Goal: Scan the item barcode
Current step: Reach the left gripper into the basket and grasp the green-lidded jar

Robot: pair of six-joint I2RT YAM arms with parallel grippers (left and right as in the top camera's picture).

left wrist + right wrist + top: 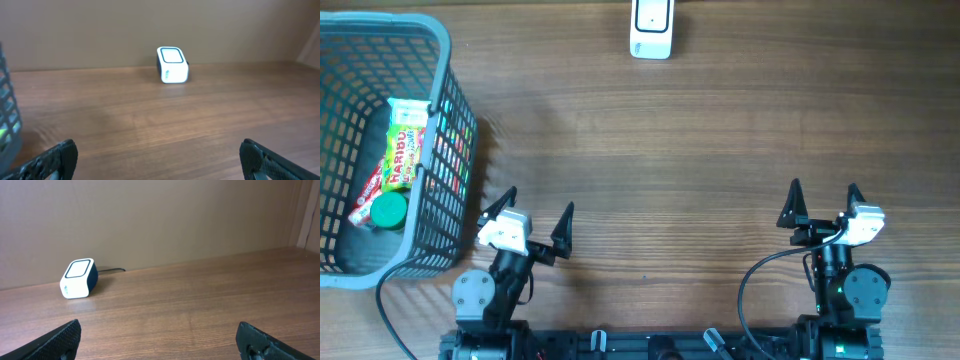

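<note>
Shows nothing scanned yet: seemingly a sweets packet (405, 150) in basket (445, 210), left of scanner (651, 30); left gripper (540, 198) and right gripper (824, 185) jaws released, empty.

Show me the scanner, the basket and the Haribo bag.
scanner (651, 25), overhead view, middle of its white top.
basket (458, 170), overhead view, outer right wall.
Haribo bag (405, 148), overhead view, middle of the packet.

We find the scanner (651, 28) at the far edge of the surface (700, 140). Left of the scanner and nearer us sits the basket (448, 60), with a candy packet (405, 145) and a capped container (388, 212) inside. Nearer still, the left end effector (540, 200) lies left of the scanner and the right end effector (824, 190) right of it.
</note>
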